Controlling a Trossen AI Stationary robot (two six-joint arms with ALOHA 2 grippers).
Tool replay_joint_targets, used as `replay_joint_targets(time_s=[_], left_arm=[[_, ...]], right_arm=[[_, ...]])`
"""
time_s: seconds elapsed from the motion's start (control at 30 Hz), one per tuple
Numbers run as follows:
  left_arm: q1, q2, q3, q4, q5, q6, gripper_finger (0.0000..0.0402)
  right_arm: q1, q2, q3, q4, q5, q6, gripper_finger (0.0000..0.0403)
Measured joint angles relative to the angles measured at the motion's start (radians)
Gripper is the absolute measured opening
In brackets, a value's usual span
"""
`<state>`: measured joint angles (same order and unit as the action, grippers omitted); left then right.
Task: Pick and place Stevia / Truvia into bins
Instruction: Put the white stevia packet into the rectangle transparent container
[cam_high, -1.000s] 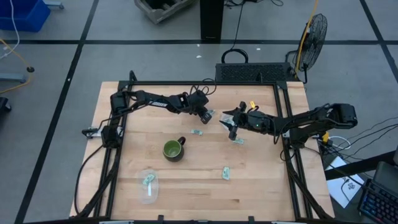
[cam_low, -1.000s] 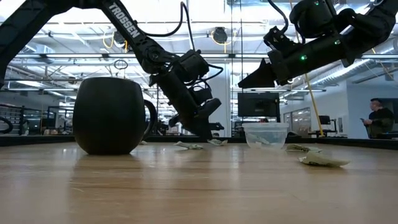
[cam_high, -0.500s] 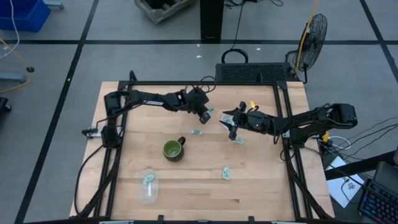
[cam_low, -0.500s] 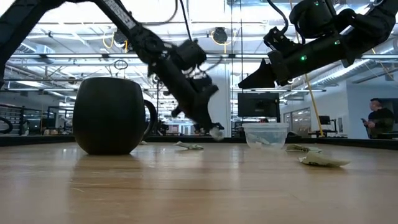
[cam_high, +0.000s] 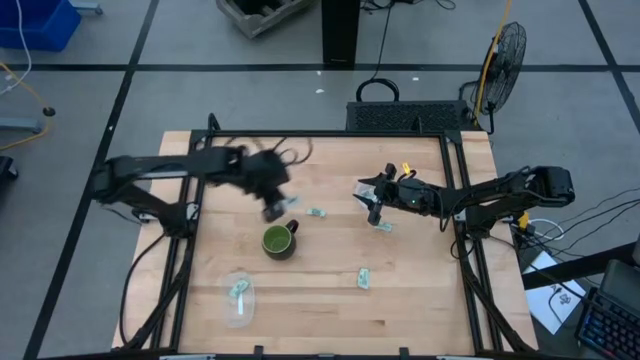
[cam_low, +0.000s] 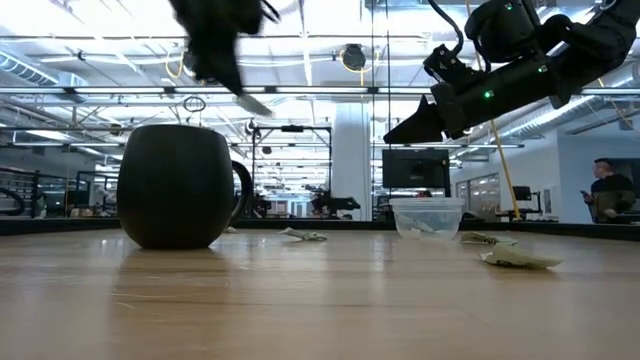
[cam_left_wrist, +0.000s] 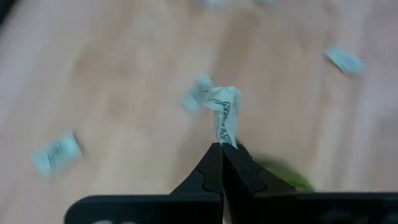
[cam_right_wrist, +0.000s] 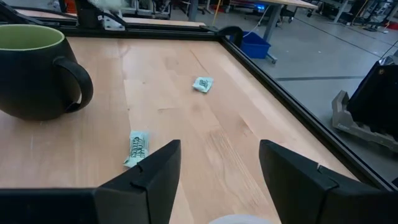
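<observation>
Moved since earlier: left gripper (cam_high: 277, 207), up off the far counter (cam_high: 420, 300) and back toward the mug (cam_high: 279, 241), carrying one Stevia sachet (cam_left_wrist: 224, 114).
Left fingers: clenched on that crumpled sachet, above the counter, just beyond the mug.
Near bin (cam_high: 238, 297): front left of counter, one sachet inside.
Loose sachets: one at front right (cam_high: 364, 279); one just past the mug (cam_high: 317, 213).
Far bin (cam_low: 427, 217): below the right gripper, a sachet (cam_high: 384, 226) just beside it.
Right gripper (cam_high: 369, 196): hovering at far centre-right, fingers (cam_right_wrist: 297, 176) spread apart, grasping nothing.
</observation>
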<state>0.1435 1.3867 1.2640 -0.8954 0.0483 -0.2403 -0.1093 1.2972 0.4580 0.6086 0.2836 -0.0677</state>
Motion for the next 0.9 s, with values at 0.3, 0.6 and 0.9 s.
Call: replay_joint_targets(time_s=[0.3,0.6,0.9], left_arm=[[-0.36,-0.173,-0.006,-0.302,0.034,-0.369,0.0002],[-0.646,-0.116,-0.145,-0.225,0.073,-0.719,0.0003],[-0.721,-0.083,-0.414,0.316,0.27,-0.815,0.0004]], right_arm=[[0.0,0.0,0.0,0.002,0.001,0.0,0.021],[0.0,0.0,0.0,0.004,0.001,0.003,0.021],[0.0,0.0,0.0,0.016,0.001,0.001,0.021]])
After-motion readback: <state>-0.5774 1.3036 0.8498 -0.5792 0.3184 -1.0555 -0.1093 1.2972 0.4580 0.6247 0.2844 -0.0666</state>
